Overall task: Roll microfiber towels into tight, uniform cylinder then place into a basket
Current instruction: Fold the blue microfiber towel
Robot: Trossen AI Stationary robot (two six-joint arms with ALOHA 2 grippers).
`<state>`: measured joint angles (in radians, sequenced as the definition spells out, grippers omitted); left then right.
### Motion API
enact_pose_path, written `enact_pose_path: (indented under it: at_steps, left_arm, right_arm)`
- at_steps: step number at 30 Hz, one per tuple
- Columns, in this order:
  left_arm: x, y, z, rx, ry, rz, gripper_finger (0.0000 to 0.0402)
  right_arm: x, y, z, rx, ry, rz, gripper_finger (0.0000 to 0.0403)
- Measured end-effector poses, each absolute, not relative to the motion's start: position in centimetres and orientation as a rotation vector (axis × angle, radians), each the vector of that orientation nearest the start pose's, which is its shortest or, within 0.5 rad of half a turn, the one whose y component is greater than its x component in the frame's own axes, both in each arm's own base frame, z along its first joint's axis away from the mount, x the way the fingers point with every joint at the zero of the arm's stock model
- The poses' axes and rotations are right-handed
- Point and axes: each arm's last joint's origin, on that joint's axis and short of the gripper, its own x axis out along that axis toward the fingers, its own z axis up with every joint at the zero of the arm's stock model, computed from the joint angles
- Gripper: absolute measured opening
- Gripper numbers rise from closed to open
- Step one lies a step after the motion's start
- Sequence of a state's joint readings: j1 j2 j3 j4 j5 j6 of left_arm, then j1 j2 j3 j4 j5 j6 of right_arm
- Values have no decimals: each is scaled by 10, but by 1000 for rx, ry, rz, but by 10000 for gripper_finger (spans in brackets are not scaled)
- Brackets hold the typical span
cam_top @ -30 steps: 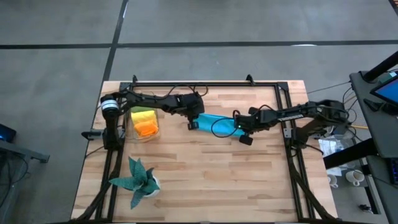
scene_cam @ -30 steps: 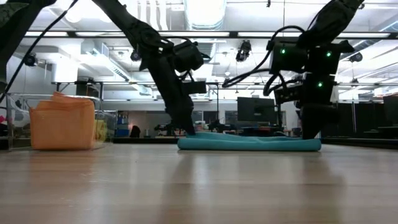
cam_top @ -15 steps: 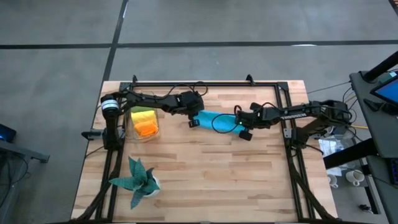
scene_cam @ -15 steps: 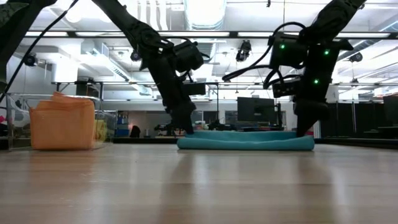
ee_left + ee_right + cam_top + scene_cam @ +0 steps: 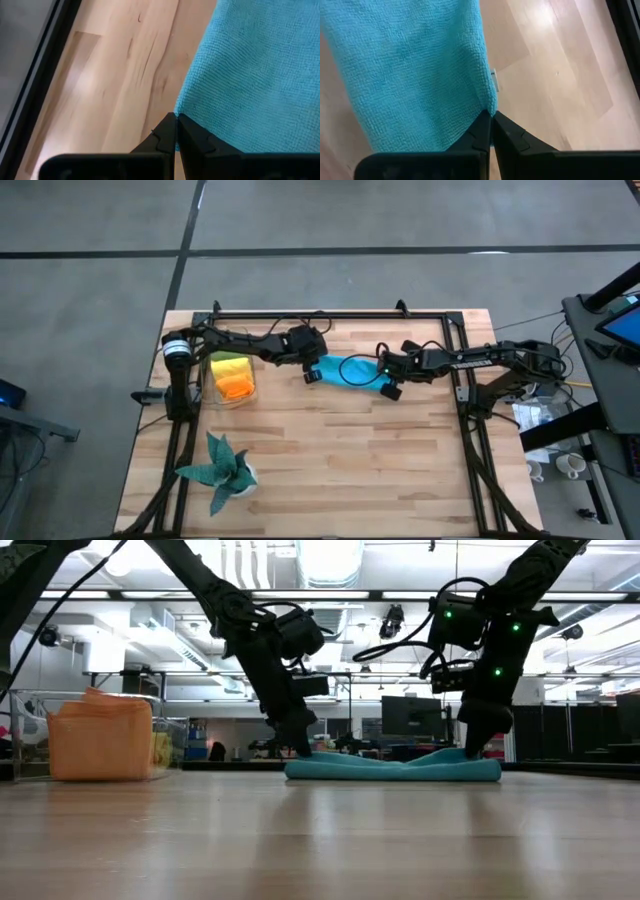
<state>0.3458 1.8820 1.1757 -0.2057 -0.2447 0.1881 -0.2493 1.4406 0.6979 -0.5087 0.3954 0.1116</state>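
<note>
Blue towel (image 5: 350, 370) flat on worktop (image 5: 330, 470), beside the basket (image 5: 228, 378). Left claw (image 5: 175, 131) and right claw (image 5: 491, 128) each clenched on an end. Advice: keep tension even, roll both ends together.

Grey floor (image 5: 90, 270); possibly monitors (image 5: 410, 718) behind.

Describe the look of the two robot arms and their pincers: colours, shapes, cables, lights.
Both arms are dark, slim and jointed. Black cables loop off the wrists. The left pincer and right pincer each end in two black, wedge-shaped fingers tapering to points. The right arm's wrist block shows small green lights; the left arm's base carries a pale band.
</note>
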Motion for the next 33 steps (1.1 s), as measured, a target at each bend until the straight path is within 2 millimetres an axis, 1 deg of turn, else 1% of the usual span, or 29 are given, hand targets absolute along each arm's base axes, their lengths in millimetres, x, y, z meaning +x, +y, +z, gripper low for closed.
enact_pose_path:
  at_steps: [7,11,16,23,25,27,33]
  left_arm:
    - [360,139,167,123,959,466,0]
    - [359,143,168,139,963,504,0]
    - [356,149,167,138,969,527,0]
    - [355,150,167,139,967,534,4]
    - [356,151,168,144,962,534,16]
    - [356,151,168,161,957,527,37]
    - [360,153,173,191,938,520,122]
  right_arm:
    - [226,-69,154,23,1228,-643,9]
    - [224,-69,153,53,1235,-667,10]
    - [223,-69,153,43,1248,-686,24]
    - [223,-69,153,57,1236,-707,50]
    - [223,-69,153,68,1232,-715,59]
    - [223,-69,153,69,1226,-732,65]
    - [222,-71,156,9,1211,-812,67]
